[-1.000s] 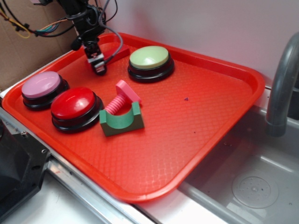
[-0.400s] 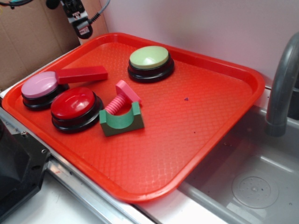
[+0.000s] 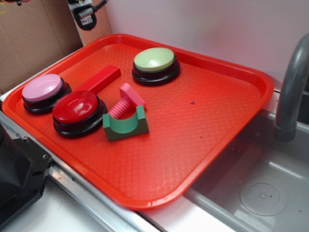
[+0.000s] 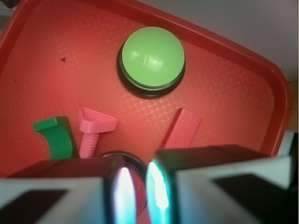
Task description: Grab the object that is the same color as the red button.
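The red button (image 3: 76, 107) sits at the tray's front left; in the wrist view only a sliver of it shows between the fingers. The object, a flat red block (image 3: 99, 79), lies diagonally on the tray just behind the red button and beside the pink button (image 3: 43, 88). In the wrist view the block (image 4: 183, 129) lies free below the green button (image 4: 153, 57). My gripper (image 3: 84, 17) hangs high above the tray's back left corner, well clear of the block. Seen from the wrist, the gripper (image 4: 140, 186) has its jaws almost together with nothing between them.
The big red tray (image 3: 203, 145) also carries a pale green button (image 3: 154, 60), a pink bolt (image 3: 124, 102) and a green arched block (image 3: 125, 126) under it. A steel sink (image 3: 260, 193) and grey faucet (image 3: 289, 87) are on the right. Cardboard (image 3: 34, 43) stands behind at left.
The gripper rose from low on the tray's back left to high above it. The red block came into view on the tray, then swung from crosswise to diagonal.
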